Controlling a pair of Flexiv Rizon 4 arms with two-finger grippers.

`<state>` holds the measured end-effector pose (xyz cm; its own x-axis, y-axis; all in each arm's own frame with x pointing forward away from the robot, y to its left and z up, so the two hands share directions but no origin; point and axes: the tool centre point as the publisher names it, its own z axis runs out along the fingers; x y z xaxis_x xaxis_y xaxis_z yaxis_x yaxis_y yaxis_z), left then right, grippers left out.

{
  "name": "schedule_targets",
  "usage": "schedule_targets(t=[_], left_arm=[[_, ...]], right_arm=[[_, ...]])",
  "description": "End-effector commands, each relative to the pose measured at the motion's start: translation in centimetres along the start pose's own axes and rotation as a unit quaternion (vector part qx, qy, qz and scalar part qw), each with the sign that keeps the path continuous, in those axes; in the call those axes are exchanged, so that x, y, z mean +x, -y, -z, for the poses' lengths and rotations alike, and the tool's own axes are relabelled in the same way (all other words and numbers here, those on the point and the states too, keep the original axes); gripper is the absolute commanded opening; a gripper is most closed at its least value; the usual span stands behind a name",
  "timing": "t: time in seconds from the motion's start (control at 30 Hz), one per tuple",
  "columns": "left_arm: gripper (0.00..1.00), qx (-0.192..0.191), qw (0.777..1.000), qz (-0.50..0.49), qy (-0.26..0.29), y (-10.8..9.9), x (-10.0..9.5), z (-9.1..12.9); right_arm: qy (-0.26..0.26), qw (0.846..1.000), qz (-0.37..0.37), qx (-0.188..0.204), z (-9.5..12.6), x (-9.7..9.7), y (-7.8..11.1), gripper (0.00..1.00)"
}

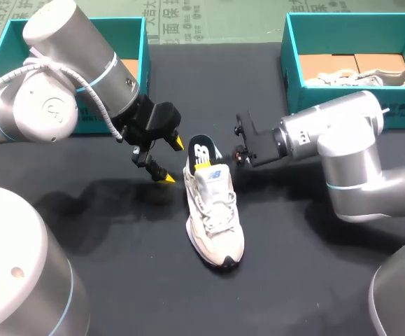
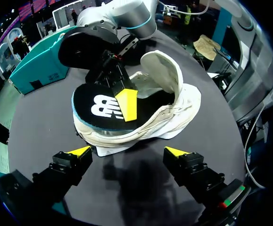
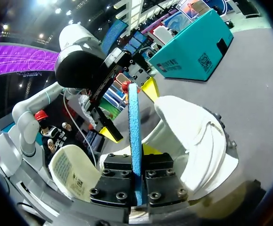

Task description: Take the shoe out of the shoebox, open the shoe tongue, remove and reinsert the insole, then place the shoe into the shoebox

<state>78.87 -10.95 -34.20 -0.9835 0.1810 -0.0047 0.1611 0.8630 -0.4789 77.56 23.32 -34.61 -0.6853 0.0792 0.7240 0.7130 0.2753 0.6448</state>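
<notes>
While the white shoe (image 1: 215, 217) lies on its sole in the middle of the black table (image 1: 314, 266), toe toward six o'clock and heel toward twelve, nothing holds it down. My right gripper (image 2: 126, 104) comes in from the shoe's two o'clock and is clamped on the black insole (image 1: 200, 150), one finger on each face. The insole sticks out over the heel at twelve o'clock, and its front end seems tucked inside the shoe. The tongue (image 2: 163, 70) stands lifted, leaving the mouth open. My left gripper (image 1: 168, 161) hangs just beside the heel at ten o'clock, fingers wide apart and touching nothing. Two teal boxes sit at the far edge, the left shoebox (image 1: 3, 56) at eleven o'clock and the right shoebox (image 1: 293, 63) at one.

I cannot tell whether the insole is coming out or going back in. Either way, I judge the loose shoe to be the main risk, because a pull or push on the insole could drag it across the table or tip it over. Pushed in, the thin insole could buckle or catch on the heel collar. It could also slip from the pinch. The tongue could flop back over the opening. My left fingers are near enough to knock the heel if they close off target.
</notes>
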Motion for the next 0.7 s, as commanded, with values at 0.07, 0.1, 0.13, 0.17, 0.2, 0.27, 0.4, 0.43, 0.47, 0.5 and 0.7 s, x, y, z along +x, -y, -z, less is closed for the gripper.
schedule_targets(t=[0.07,0.1,0.13,0.17,0.2,0.27,0.4,0.43,0.47,0.5,0.7], left_arm=[[1.0,-0.001,1.0,0.0,0.002,0.0,0.1,-0.1],[1.0,-0.001,1.0,0.0,0.002,0.0,0.1,-0.1],[1.0,-0.001,1.0,0.0,0.002,0.0,0.1,-0.1],[1.0,-0.001,1.0,0.0,0.002,0.0,0.1,-0.1],[1.0,-0.001,1.0,0.0,0.002,0.0,0.1,-0.1],[1.0,-0.001,1.0,0.0,0.002,0.0,0.1,-0.1],[1.0,-0.001,1.0,0.0,0.002,0.0,0.1,-0.1],[1.0,-0.001,1.0,0.0,0.002,0.0,0.1,-0.1],[1.0,-0.001,1.0,0.0,0.002,0.0,0.1,-0.1],[1.0,-0.001,1.0,0.0,0.002,0.0,0.1,-0.1],[1.0,-0.001,1.0,0.0,0.002,0.0,0.1,-0.1]], right_arm=[[0.006,1.0,-0.004,-0.008,-0.3,0.5,1.1,0.0],[0.006,1.0,-0.005,-0.008,-0.4,0.5,1.1,0.0],[0.006,1.0,-0.005,-0.009,-0.4,0.6,1.1,0.0],[0.007,1.0,-0.005,-0.009,-0.4,0.6,1.1,0.0],[0.008,1.0,-0.003,-0.01,-0.4,0.7,0.9,0.0],[0.01,1.0,0.004,-0.01,-0.3,0.9,0.5,0.15],[0.013,1.0,0.019,-0.004,-0.2,1.1,-0.6,0.41],[0.014,1.0,0.022,-0.002,-0.2,1.2,-0.9,0.43],[0.015,1.0,0.026,0.001,-0.2,1.2,-1.2,0.44],[0.016,0.999,0.029,0.002,-0.2,1.3,-1.5,0.44],[0.021,0.999,0.043,0.009,0.2,1.3,-2.8,0.42]])
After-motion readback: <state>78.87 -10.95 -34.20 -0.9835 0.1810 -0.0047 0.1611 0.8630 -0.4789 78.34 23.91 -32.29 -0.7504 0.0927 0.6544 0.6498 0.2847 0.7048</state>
